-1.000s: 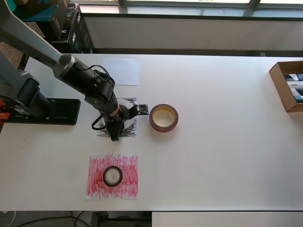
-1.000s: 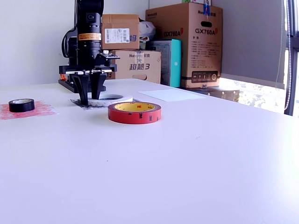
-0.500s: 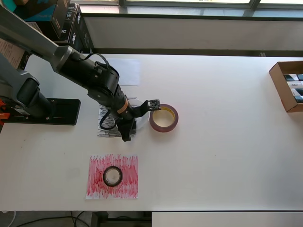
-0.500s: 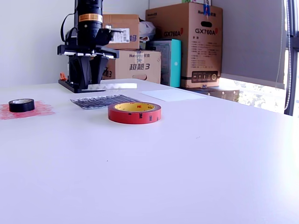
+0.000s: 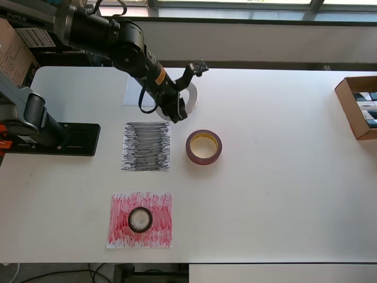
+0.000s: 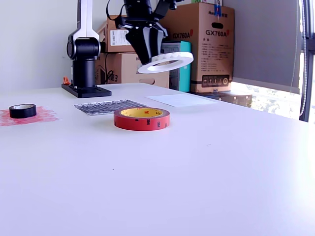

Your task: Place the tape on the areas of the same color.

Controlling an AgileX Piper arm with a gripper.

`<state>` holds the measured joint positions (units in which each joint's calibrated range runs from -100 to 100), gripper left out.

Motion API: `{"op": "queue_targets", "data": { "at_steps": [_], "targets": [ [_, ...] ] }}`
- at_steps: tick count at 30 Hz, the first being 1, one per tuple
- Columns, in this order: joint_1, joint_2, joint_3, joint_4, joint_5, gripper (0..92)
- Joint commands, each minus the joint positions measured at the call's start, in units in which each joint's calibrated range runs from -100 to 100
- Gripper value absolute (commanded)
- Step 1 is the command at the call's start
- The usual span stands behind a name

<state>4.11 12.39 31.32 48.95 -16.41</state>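
White ring of tape [image 6: 166, 62] is held by one edge in the end effector [image 6: 147, 49], well above the counter [image 5: 283, 177] beside the white sheet [image 5: 134, 94]; it should be centred over that sheet, lowered flat, then released.

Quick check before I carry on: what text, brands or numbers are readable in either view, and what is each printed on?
"GX760A": on the big brown carton at the back, exterior view, printed twice.
"超越3": on the lower brown box behind the arm base.
White shipping label on the upper box: too small to read.
Marks inside the red tape roll: blurred.
Overhead view: nothing legible.
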Motion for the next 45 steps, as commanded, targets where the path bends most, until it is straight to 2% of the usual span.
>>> {"op": "queue_targets", "data": {
  "at_steps": [1,7,11,19,45],
  "targets": [
    [10.66,1.08,0.71,-0.12,4.14,0.1],
    [17.13,1.27,2.71,-0.03,6.59,0.1],
    [19.03,1.36,6.62,-0.71,6.67,0.1],
    [18.4,3.23,10.8,-0.88,6.76,0.1],
    [17.13,11.84,6.53,-0.88,8.64,0.1]
  ]
}}
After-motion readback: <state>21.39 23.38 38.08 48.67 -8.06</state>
